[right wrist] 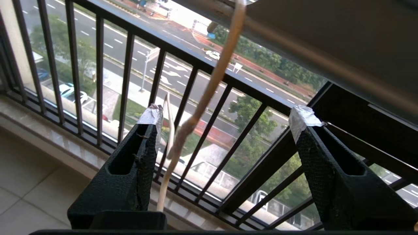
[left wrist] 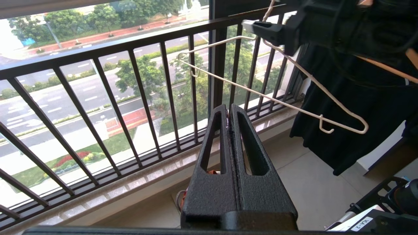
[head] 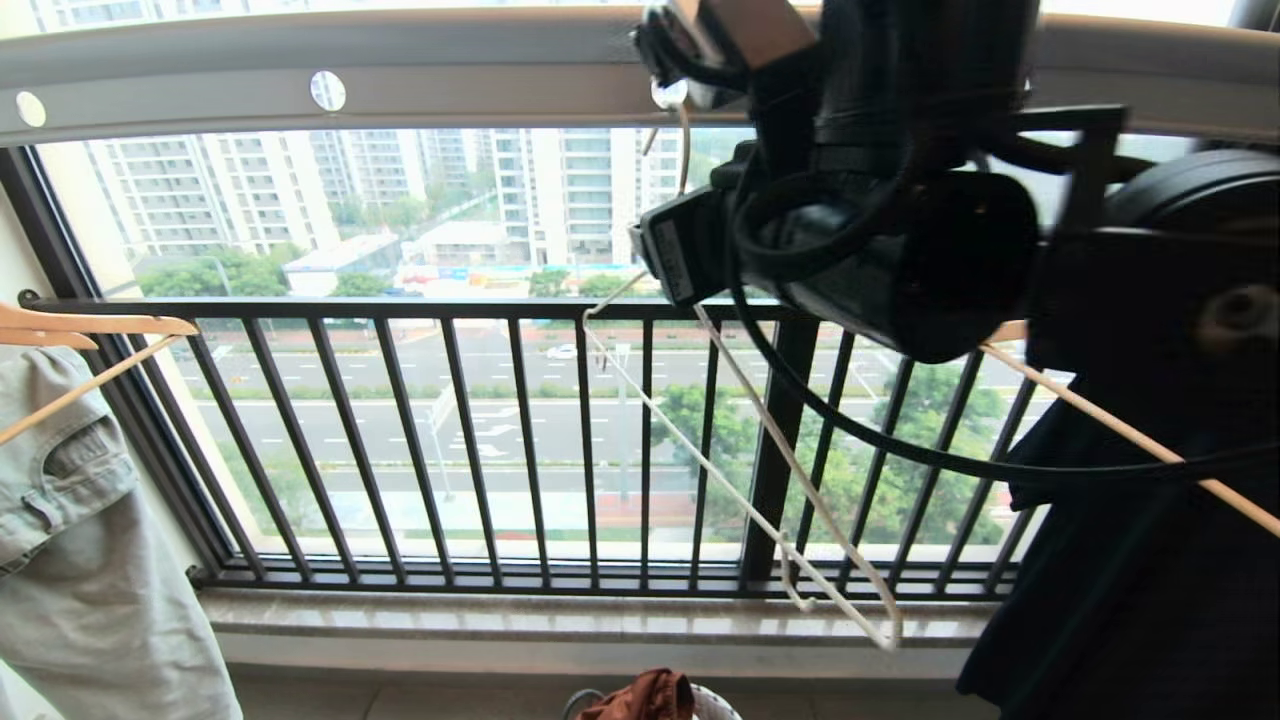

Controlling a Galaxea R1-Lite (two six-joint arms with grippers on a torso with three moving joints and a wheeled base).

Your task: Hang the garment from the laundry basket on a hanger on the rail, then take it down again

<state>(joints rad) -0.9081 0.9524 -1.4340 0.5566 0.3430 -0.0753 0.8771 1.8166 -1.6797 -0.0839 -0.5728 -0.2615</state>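
- The right arm's black bulk blocks a big chunk of the head view, so where the thin cream-white wire hanger [head: 745, 470] hooks onto the wide silver-grey metal rail with round holes [head: 330, 75] is mostly hidden; can't really see the hook seated.
- The right gripper [right wrist: 228, 127] has its jaws spread wide with the hanger's wire between the taped fingers. The hanger's wire neck [right wrist: 209, 91] runs close by the one finger [right wrist: 143, 153], blurry, and I can't tell if it touches.
- The hanger is bare and hangs tilted below the rail, in front of the black balcony railing with vertical bars [head: 400, 310].
- The rust-brown soft shorts [head: 645, 697] are way down at the bottom edge, bunched in the small round basket with dark wire rim [head: 578, 703], both cut off by the frame. Well apart from the right gripper.
- The left gripper [left wrist: 228, 109] is pinched closed and empty, high over the floor; a sliver of orange fabric [left wrist: 214, 172] peeks out behind its fingers.
- Either side: a black T-shirt [head: 1130, 560] on a light wooden hanger [head: 1120, 430], and a pale grey-green denim piece [head: 80, 540], each partly cropped.
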